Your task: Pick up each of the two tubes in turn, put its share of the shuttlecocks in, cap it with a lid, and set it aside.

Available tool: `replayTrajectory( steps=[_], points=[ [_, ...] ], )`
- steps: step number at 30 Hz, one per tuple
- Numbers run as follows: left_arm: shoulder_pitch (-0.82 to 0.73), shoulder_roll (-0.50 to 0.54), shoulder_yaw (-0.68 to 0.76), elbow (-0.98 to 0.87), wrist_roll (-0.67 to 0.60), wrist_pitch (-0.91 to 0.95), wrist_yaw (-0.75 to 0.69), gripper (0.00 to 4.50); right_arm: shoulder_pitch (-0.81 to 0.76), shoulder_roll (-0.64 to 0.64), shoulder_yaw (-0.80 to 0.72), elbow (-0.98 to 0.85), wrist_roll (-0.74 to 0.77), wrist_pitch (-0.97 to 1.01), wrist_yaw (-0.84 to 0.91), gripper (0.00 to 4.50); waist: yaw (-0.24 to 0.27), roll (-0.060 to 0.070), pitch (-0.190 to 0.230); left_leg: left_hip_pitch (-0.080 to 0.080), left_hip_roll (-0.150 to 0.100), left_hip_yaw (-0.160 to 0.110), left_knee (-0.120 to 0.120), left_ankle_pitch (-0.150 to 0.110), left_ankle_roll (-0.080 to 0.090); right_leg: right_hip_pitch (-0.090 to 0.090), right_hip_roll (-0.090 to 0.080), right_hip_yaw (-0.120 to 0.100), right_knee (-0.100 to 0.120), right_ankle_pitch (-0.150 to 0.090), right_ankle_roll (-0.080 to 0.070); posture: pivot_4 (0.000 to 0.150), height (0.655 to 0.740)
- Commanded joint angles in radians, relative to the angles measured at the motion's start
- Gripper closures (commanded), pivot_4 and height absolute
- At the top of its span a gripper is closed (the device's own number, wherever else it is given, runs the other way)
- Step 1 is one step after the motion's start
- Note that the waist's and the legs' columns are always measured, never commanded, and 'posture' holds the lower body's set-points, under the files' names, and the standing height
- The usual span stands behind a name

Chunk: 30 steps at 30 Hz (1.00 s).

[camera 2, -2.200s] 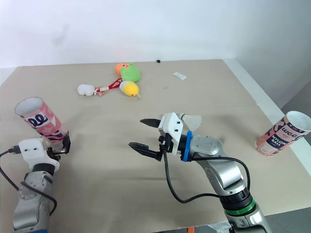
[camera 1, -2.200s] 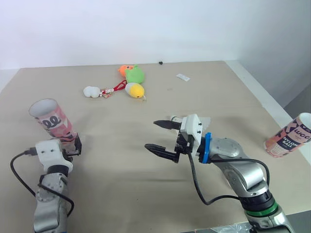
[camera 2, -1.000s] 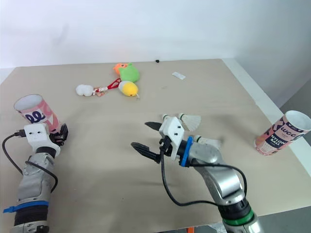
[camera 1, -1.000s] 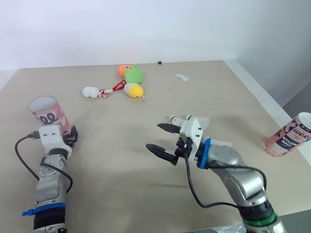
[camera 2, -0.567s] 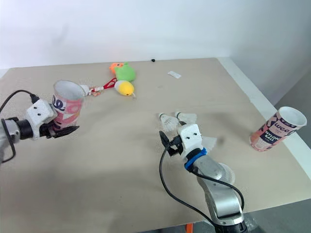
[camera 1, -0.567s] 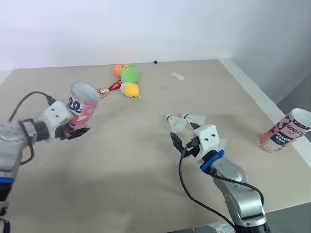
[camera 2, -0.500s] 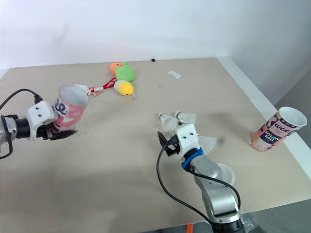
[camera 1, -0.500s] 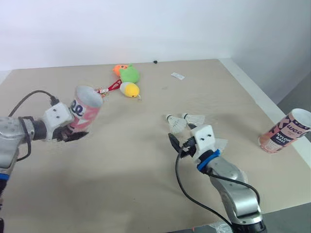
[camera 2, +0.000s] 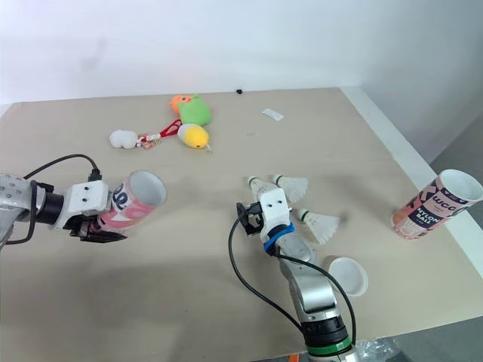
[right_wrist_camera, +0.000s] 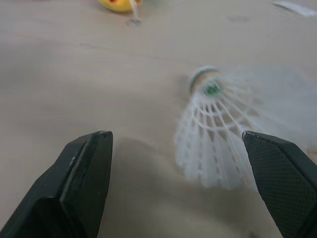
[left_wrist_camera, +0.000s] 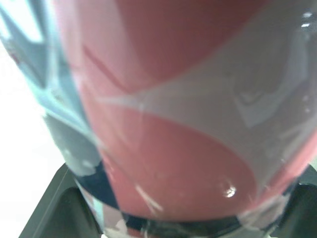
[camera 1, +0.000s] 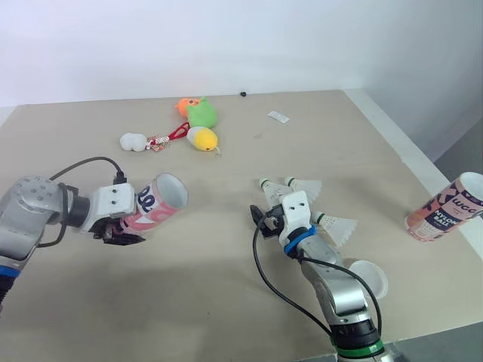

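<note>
My right pincer [right_wrist_camera: 174, 136] is spread wide and low over the desk, with the nearest white feathered shuttlecock [right_wrist_camera: 210, 124] lying on its side just ahead between the fingers. The chief risk, as I judge it, is closing on the flimsy skirt and not the cork: that would crush the feathers or squirt the light thing away across the desk. Coming in too low could also push it into the two more shuttlecocks [camera 1: 303, 186] beside it, right of the desk's middle. My left pincer [camera 1: 121, 228] is clamped round the base of the pink printed cardboard tube [camera 1: 155, 202], held above the desk toward its left edge. The tube is tipped almost level, its open white mouth facing the desk's middle, so a loose hold could let it sag. The second pink tube [camera 1: 447, 207] stands upright at the right edge. The round white lid [camera 1: 367, 277] lies toward the near right corner.
</note>
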Motion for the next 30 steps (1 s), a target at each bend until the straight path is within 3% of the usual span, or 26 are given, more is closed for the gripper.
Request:
replayTrajectory(
  steps=[1, 4, 9, 15, 20, 24, 30],
  points=[
    [0.002, -0.006, 0.008, -0.048, -0.011, 0.02, -0.004, 1.12, -0.026, 0.017, -0.021, -0.005, 0.0, -0.047, -0.011, 0.84, 0.0, 0.0, 0.0, 0.0, 0.0, 0.0, 0.0, 0.0, 0.0, 0.0, 0.0, 0.0, 0.0, -0.001, 0.001, 0.15, 0.74],
    [0.028, -0.012, -0.025, -0.052, 0.001, 0.032, -0.022, 1.12, -0.033, 0.033, -0.015, 0.024, -0.009, -0.085, -0.02, 2.02, -0.001, 0.0, 0.0, 0.001, 0.0, 0.0, 0.0, 0.0, 0.0, 0.0, 0.001, 0.001, 0.001, -0.002, 0.003, 0.15, 0.74],
    [0.012, -0.028, -0.062, -0.031, 0.025, 0.049, -0.031, 1.12, -0.018, 0.039, -0.04, 0.044, 0.013, -0.119, -0.011, 4.39, -0.001, 0.001, -0.001, 0.003, 0.0, 0.0, 0.0, 0.0, 0.0, 0.001, 0.0, 0.002, 0.002, -0.002, 0.004, 0.15, 0.74],
    [0.015, -0.046, -0.081, -0.017, 0.044, 0.059, -0.035, 1.12, 0.005, -0.059, -0.055, -0.113, 0.118, -0.139, 0.179, 4.39, 0.001, 0.006, -0.002, 0.003, -0.001, 0.0, 0.001, 0.0, 0.0, 0.002, -0.001, 0.003, 0.002, -0.001, 0.005, 0.15, 0.74],
    [0.002, -0.059, -0.096, 0.011, 0.066, 0.058, -0.038, 1.12, -0.046, -0.259, -0.039, -0.345, 0.386, 0.034, 0.484, 4.39, 0.002, 0.01, -0.002, 0.007, -0.001, 0.0, 0.002, 0.0, 0.0, 0.005, 0.0, 0.006, 0.002, 0.0, 0.008, 0.15, 0.74],
    [-0.024, -0.078, -0.115, 0.042, 0.081, 0.05, -0.043, 1.12, -0.168, -0.352, 0.041, -0.372, 0.372, 0.076, 0.575, 4.39, 0.006, 0.01, -0.003, 0.012, -0.001, 0.001, 0.002, 0.001, 0.002, 0.008, 0.001, 0.005, 0.003, -0.001, 0.003, 0.15, 0.74],
    [-0.033, -0.102, -0.117, 0.045, 0.089, 0.053, -0.055, 1.12, -0.306, -0.338, 0.197, -0.247, 0.232, -0.012, 0.621, 4.39, 0.01, 0.012, -0.004, 0.012, -0.001, 0.003, 0.003, 0.004, 0.004, 0.008, 0.002, 0.005, 0.004, 0.001, 0.0, 0.15, 0.74]
  ],
)
